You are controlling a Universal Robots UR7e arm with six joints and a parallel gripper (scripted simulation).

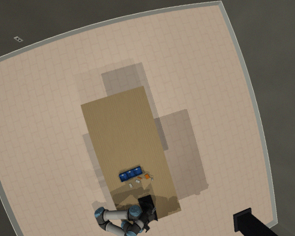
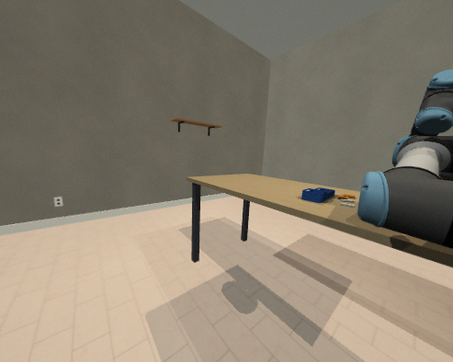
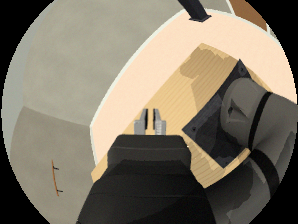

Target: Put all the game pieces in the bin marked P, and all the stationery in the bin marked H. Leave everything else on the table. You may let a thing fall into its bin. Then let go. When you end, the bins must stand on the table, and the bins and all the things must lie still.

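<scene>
On the worktop (image 1: pixel 119 120), seen from above, a blue block of bins (image 1: pixel 130 174) stands toward the arm's end, its letters too small to read. Just right of it lie small pale pieces (image 1: pixel 137 181) and an orange thing (image 1: pixel 146 176), too tiny to name, all apart from the bins. Further right in the exterior view, the arm (image 2: pixel 413 202) is folded over the worktop's near end. Its fingers stand nearly together, holding nothing, aimed past the worktop's edge.
</scene>
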